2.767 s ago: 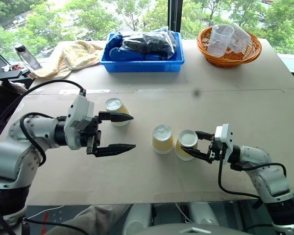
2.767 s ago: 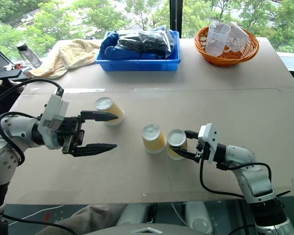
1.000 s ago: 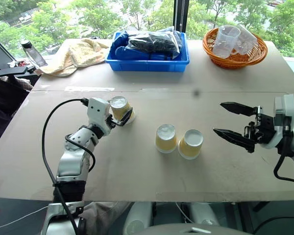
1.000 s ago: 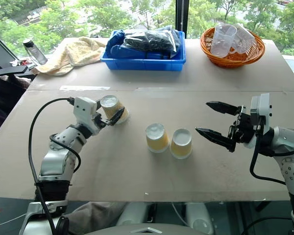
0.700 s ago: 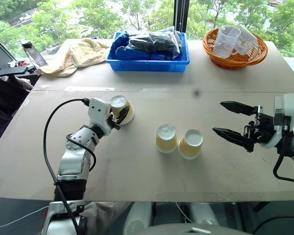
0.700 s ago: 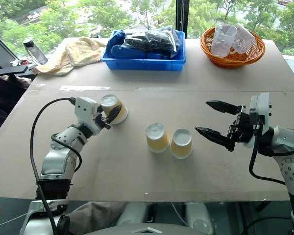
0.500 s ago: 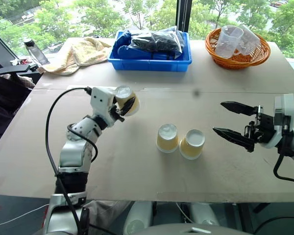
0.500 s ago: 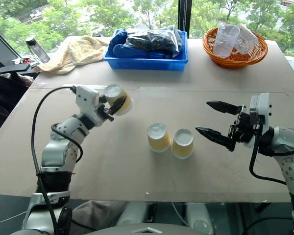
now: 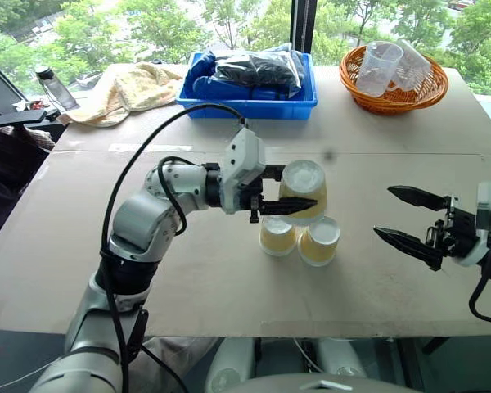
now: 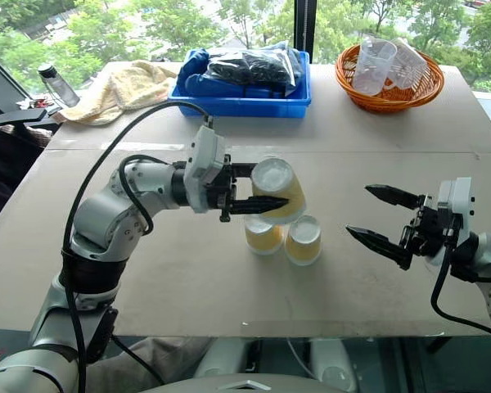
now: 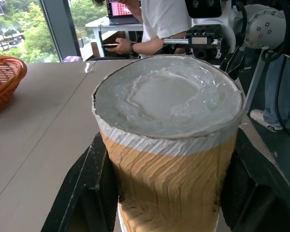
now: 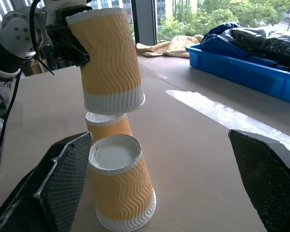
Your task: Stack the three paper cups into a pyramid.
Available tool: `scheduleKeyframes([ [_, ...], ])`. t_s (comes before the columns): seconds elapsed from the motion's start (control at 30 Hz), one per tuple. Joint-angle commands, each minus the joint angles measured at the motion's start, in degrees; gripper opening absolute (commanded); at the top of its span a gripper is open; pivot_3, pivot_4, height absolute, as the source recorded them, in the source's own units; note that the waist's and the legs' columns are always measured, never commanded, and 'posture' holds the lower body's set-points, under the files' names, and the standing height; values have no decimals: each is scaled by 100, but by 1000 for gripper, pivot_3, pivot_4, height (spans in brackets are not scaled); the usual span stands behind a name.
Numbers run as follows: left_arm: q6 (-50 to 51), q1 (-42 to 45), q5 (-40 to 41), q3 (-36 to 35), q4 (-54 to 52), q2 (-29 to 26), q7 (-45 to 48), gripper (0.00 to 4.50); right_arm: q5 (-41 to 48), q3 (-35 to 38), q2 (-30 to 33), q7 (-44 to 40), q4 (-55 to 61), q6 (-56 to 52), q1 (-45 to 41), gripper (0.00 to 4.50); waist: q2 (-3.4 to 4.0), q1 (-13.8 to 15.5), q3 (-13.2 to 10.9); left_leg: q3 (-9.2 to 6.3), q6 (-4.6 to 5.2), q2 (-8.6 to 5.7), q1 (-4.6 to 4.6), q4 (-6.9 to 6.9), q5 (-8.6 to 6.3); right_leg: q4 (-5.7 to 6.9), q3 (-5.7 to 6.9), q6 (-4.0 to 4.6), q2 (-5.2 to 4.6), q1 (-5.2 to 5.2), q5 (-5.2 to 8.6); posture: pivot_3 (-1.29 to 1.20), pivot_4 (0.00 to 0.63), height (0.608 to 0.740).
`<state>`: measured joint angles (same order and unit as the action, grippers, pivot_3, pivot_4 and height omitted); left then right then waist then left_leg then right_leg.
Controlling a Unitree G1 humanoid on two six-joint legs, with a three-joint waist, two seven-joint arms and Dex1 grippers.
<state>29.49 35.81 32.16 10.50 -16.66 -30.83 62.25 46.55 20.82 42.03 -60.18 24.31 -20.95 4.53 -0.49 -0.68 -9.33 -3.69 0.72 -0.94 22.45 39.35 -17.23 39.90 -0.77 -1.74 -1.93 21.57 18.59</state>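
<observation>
— Left gripper (image 9: 299,202)?
— We log it clamped on one paper cup (image 9: 304,190), inverted, held above the two paper cups (image 9: 299,238) mid-bench.
— Right gripper (image 9: 407,223)?
— We list it spread wide, empty, near the bench's (image 9: 229,278) right edge.

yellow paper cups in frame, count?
3. Two upside-down paper cups side by side on the table; a third cup held just above them in the left end effector.

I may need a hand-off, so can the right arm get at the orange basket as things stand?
Probably yes: the right pincer is open and holds nothing, and bare table lies between it and the orange basket.
</observation>
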Motion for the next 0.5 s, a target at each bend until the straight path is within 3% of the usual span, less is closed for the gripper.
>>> scheduleKeyframes([
  [0.03, -152, 29, -75, 115, -43, -28, 229, 2339, 70, 322, 38, -52, 316, 152, 164, 4500, 0, -5, 0, 0, 0, 0, -1, -1, 0, 1, -1, 0, 0, 0, 0, 0, 150, 740],
  [0.3, -420, -115, -526, 192, 94, -270, 389, 2339, 80, 424, -38, 7, 440, 210, 390, 4500, 1, 7, 0, 0, 0, 0, -2, 0, 0, 0, -2, 0, 1, 0, 0, 0, 150, 740],
  [0.43, -309, -281, -375, 178, 50, -209, 451, 2339, 62, 391, -18, 1, 366, 230, 294, 4500, 2, 8, 0, 0, 0, 0, -2, -1, 0, 1, -1, 0, 1, -1, 0, 0, 150, 740],
  [0.5, -433, -300, -535, 155, 142, -208, 346, 3142, 68, 404, 14, -36, 357, 206, 304, 4500, 2, 7, 1, 0, 0, 0, -3, 0, 0, 1, -2, 0, 0, -1, 0, 0, 150, 740],
])
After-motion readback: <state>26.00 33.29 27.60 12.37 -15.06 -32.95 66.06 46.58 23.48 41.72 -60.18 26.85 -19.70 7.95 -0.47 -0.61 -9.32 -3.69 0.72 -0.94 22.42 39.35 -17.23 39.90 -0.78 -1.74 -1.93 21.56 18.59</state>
